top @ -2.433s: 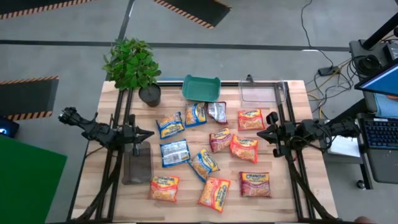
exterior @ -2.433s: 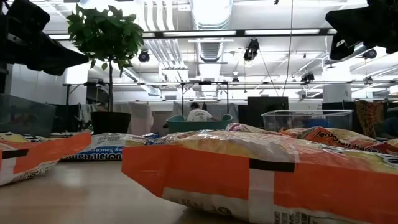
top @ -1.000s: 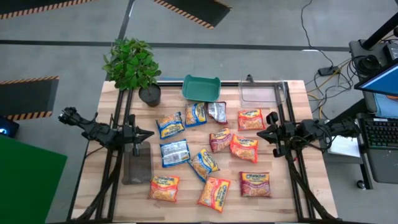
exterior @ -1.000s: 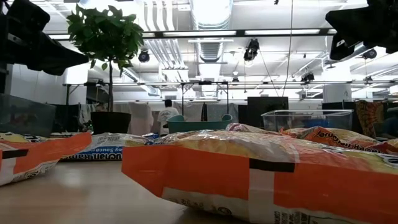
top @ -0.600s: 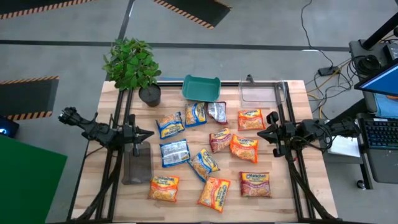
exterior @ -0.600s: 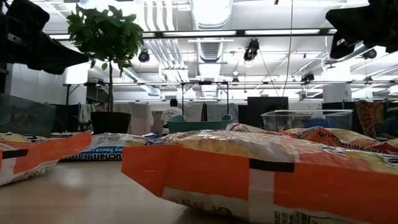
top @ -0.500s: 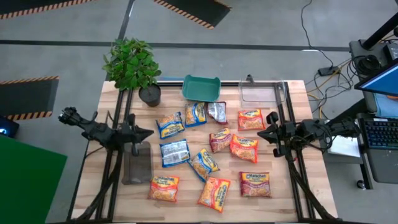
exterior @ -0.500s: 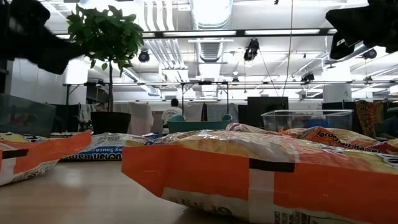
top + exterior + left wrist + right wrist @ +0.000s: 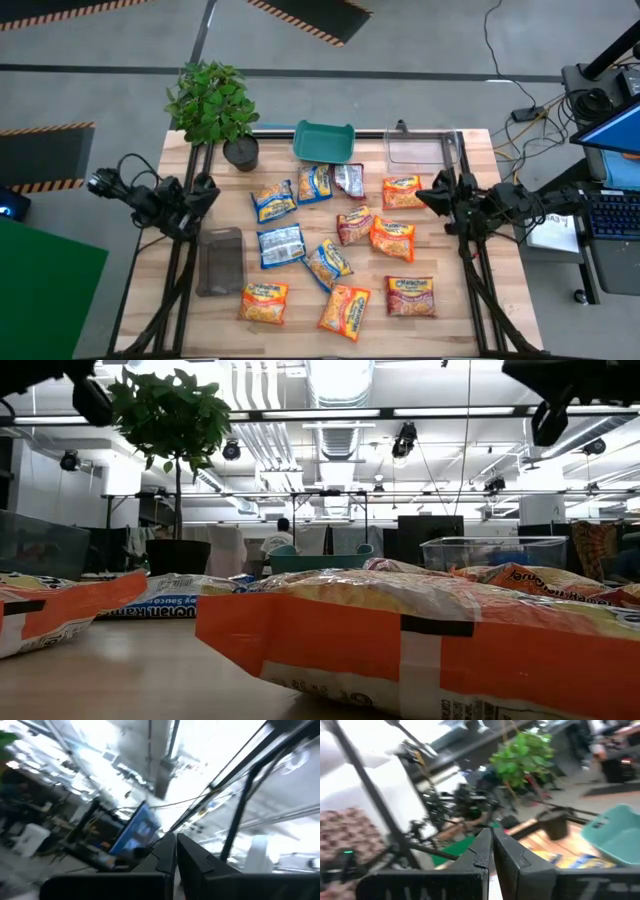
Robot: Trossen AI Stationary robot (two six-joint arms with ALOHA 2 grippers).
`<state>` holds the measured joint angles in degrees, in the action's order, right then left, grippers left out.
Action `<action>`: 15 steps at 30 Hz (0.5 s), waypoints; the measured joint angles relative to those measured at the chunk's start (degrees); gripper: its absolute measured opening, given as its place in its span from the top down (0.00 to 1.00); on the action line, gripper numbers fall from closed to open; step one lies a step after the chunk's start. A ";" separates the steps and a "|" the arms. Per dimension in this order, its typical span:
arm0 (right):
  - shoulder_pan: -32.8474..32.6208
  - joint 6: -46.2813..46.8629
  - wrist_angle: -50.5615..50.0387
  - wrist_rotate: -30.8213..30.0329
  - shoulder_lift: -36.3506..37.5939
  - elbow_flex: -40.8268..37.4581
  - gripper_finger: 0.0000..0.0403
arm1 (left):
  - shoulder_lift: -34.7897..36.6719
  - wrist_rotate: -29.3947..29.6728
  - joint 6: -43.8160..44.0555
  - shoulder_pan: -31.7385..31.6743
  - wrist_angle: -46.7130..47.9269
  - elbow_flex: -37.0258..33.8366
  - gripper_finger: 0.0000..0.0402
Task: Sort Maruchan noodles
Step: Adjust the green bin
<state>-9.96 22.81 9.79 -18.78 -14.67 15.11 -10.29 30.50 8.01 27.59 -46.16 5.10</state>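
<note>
Across the middle of the wooden table (image 9: 180, 300) in the high view you have the Maruchan noodles (image 9: 337, 253) spread out flat in loose rows, eleven packets by count: blue-and-white ones toward the centre-left, orange-yellow ones along the lower edge and centre-right, and red-pink ones at centre and lower right. None of them is in a container; all lie on bare wood, some touching or overlapping a neighbour. At the left edge of the table, in the middle-left of the frame, your left gripper (image 9: 208, 187) sits raised and clenched on nothing, its two dark fingers (image 9: 162, 857) pressed together in the left wrist view and pointing up toward the ceiling lights. At the right edge, your right gripper (image 9: 425, 197) is likewise closed and empty, just beside the orange-yellow packet in the upper-right part of the spread; the right wrist view shows its fingers (image 9: 481, 847) meeting in a point. Along the top edge of the table you see a potted plant (image 9: 211, 105) at upper left, a teal tray (image 9: 324, 140) at top centre, and a clear bin (image 9: 418, 150) to its right. A second clear bin (image 9: 220, 262) stands at lower left, close to the blue-and-white packets. In the low view a person (image 9: 280, 538) shows far back in the room.
</note>
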 joint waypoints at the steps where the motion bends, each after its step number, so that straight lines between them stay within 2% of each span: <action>1: 0.00 0.14 -1.23 -1.54 -1.16 1.36 0.98 | -1.61 -1.11 0.02 0.00 -1.95 0.00 1.00; 5: 0.00 0.00 -6.89 -6.90 -5.30 7.25 0.98 | -8.62 -6.19 0.62 0.01 -8.84 0.00 1.00; 9: 0.09 -0.52 -13.50 -9.97 -7.99 13.17 0.98 | -15.84 -6.04 2.97 0.00 -17.22 0.15 1.00; 15: 0.15 -3.00 -18.82 -10.19 -9.12 17.32 0.98 | -25.78 -5.68 1.35 0.00 -17.60 7.92 1.00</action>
<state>-9.80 19.81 -9.02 -28.97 -23.79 32.43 -36.07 24.82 9.36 27.59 -63.76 13.03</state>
